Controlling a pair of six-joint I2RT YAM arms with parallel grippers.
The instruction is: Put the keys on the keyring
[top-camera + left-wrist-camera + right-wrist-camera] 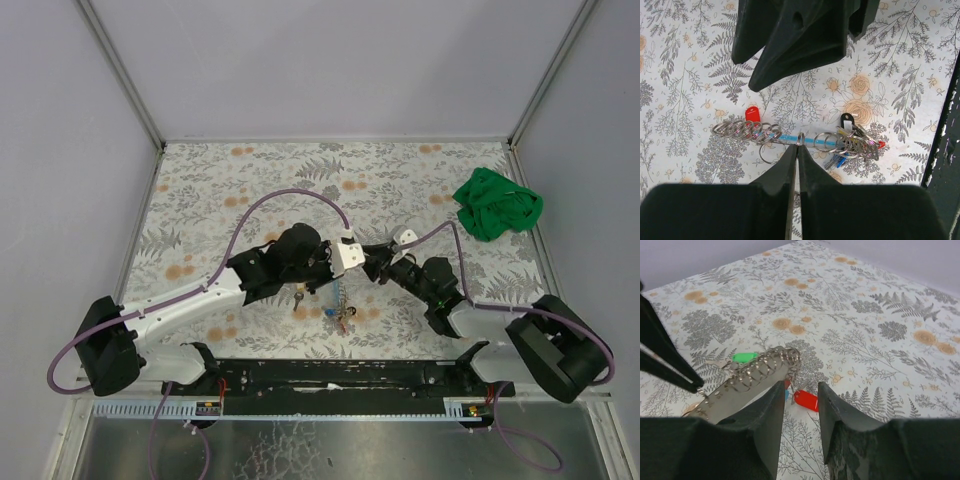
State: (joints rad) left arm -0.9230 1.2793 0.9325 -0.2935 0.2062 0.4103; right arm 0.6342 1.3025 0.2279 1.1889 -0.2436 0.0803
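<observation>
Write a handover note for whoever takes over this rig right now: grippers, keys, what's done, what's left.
Left gripper: shut, pinching one ring midway along the ring chain, which looks lifted off the table.
Right gripper: open, nothing between its fingers, close beside the chain's end. A red tag lies on the table below it.
Green key: on the table just past the chain; I cannot tell if it is attached. Yellow key: not seen.
Done: chain gripped.
Left: likely both keys to thread on; check the green one first.
</observation>
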